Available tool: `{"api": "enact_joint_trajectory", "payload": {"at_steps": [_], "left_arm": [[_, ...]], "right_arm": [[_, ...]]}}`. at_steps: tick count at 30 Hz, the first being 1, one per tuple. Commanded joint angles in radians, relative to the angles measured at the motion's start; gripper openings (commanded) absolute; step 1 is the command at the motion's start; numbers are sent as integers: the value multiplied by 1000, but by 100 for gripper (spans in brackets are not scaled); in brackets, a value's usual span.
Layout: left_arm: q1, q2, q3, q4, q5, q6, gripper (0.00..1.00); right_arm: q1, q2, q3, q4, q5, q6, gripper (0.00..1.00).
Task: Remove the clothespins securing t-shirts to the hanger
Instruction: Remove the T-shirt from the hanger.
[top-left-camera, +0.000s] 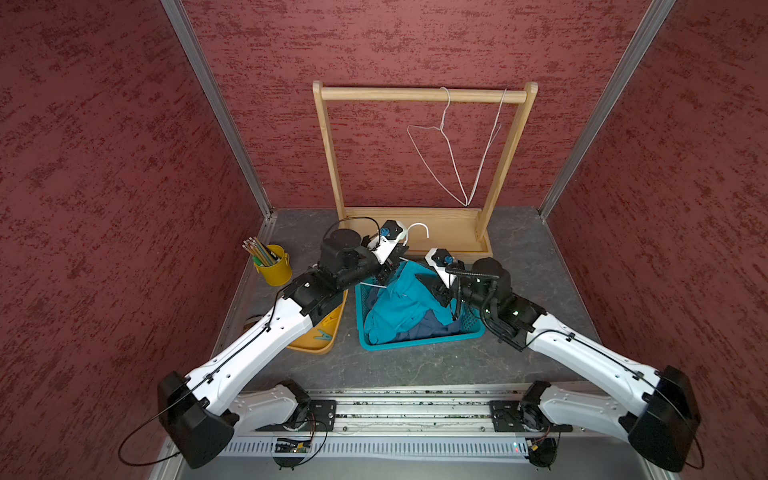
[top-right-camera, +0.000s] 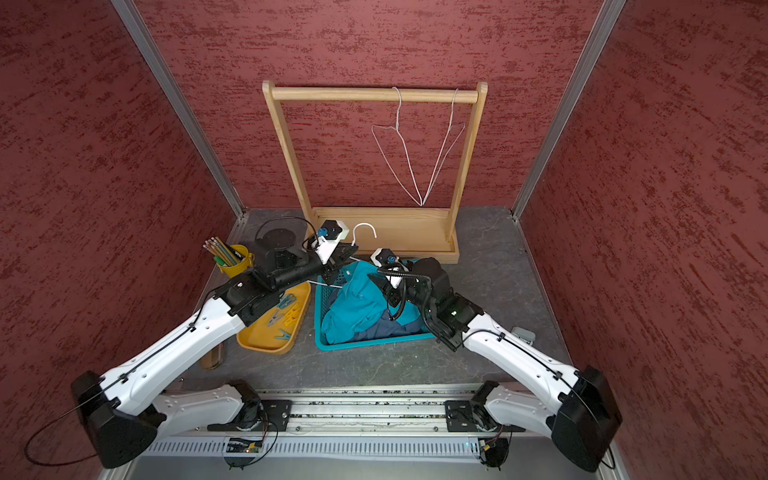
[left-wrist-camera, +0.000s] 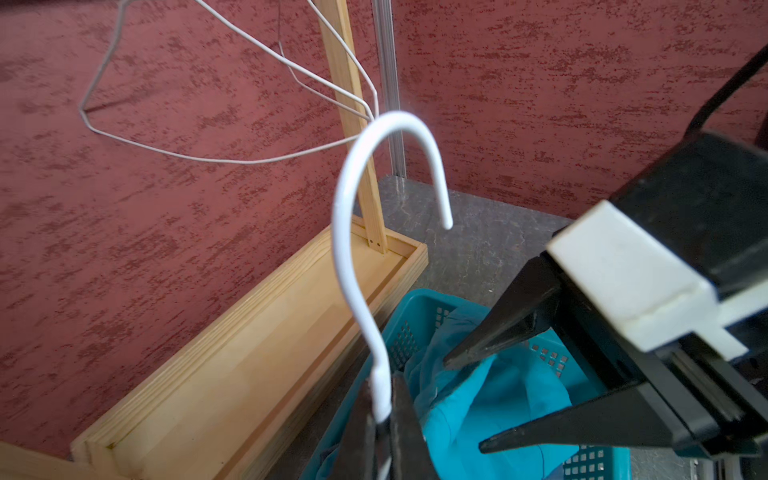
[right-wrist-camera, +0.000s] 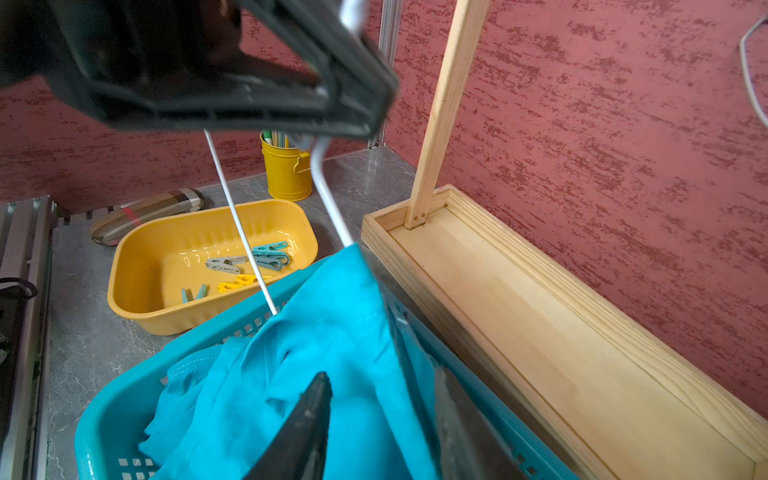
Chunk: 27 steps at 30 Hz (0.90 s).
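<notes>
Left hand (left-wrist-camera: 386, 428) clenched on white hanger (left-wrist-camera: 345, 249) neck; right hand (right-wrist-camera: 382, 374) released over teal t-shirt (right-wrist-camera: 332, 332) in basket (right-wrist-camera: 104, 424). Clothespins (right-wrist-camera: 266, 259) in yellow tray (right-wrist-camera: 145, 257). Risk: hanger lift may drag draped shirt out.

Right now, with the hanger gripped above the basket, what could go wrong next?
1. The teal t-shirt is draped on the white hanger that the left gripper clamps; lifting may drag it out of the basket.
2. The right gripper, open beside the fabric, could snag it.
</notes>
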Motion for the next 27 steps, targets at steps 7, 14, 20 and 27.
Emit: {"api": "enact_joint_trajectory", "payload": {"at_steps": [7, 14, 20, 27], "left_arm": [[13, -193, -18, -79, -7, 142, 0], [12, -348, 8, -286, -50, 236, 0], [13, -431, 114, -546, -86, 272, 0], [12, -465, 77, -482, -181, 216, 0]], "right_arm": [[6, 13, -39, -43, 16, 36, 49], [6, -8, -67, -66, 40, 55, 49], [7, -72, -91, -88, 58, 71, 51], [6, -148, -29, -120, 49, 99, 54]]}}
